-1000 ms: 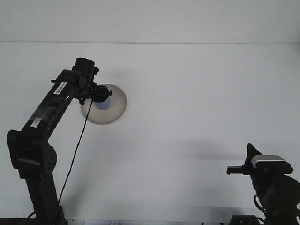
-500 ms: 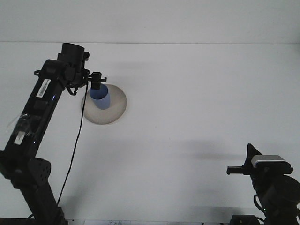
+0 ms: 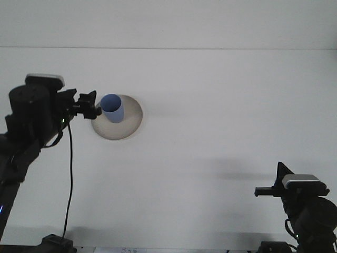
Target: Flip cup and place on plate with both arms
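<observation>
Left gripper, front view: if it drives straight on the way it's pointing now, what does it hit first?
Possibly the blue plastic cup, standing on the round beige plate. The left gripper points rightward toward it in the image. Height and depth are unclear from one view, so it might instead pass over it, in front or behind.

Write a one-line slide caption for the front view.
Blue cup stands on the beige plate, the left end effector pointing rightward at an unclear height, the right arm parked low at the table's near edge.

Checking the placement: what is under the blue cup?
The blue cup stands on the beige plate, which lies on the white table. The plate's patch beneath the cup is hidden.
</observation>
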`<state>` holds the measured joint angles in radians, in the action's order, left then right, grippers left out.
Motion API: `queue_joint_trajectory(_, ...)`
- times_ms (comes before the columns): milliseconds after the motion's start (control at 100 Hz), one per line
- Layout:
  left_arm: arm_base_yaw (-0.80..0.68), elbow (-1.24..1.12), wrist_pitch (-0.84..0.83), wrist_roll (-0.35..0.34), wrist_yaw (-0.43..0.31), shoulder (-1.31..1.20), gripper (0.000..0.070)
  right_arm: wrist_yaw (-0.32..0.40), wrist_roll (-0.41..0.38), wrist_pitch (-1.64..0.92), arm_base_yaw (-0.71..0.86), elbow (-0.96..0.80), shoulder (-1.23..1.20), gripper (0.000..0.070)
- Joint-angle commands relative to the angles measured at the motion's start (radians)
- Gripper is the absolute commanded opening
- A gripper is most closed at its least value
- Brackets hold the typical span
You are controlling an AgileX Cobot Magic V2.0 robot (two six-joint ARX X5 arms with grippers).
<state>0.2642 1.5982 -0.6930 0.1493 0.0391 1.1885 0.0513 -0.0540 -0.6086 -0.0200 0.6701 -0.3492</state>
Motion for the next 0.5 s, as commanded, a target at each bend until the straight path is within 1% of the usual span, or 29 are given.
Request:
queue_joint_trajectory(0, 0.003, -0.141, 0.054, 0.048, 0.036, -0.092, 0.0381, 0.0, -0.01, 0.009, 0.001, 0.004, -0.006, 0.0)
queue_joint_trajectory(40, 0.003, -0.24, 0.093, 0.056, 0.069, -0.163, 0.0381, 0.0, -0.01, 0.009, 0.001, 0.004, -0.006, 0.0)
queue_joint_trajectory(130, 0.003, -0.41, 0.152, 0.072, 0.12, -0.292, 0.0382, 0.0, -0.01, 0.009, 0.001, 0.004, -0.006, 0.0)
queue_joint_trajectory(290, 0.003, -0.671, 0.246, 0.071, 0.122, -0.507, 0.0382, 0.0, -0.01, 0.009, 0.001, 0.004, -0.006, 0.0)
queue_joint_trajectory(490, 0.003, -0.901, 0.29, 0.066, 0.124, -0.697, 0.0379, 0.0, -0.009, 0.01, 0.001, 0.004, -0.006, 0.0)
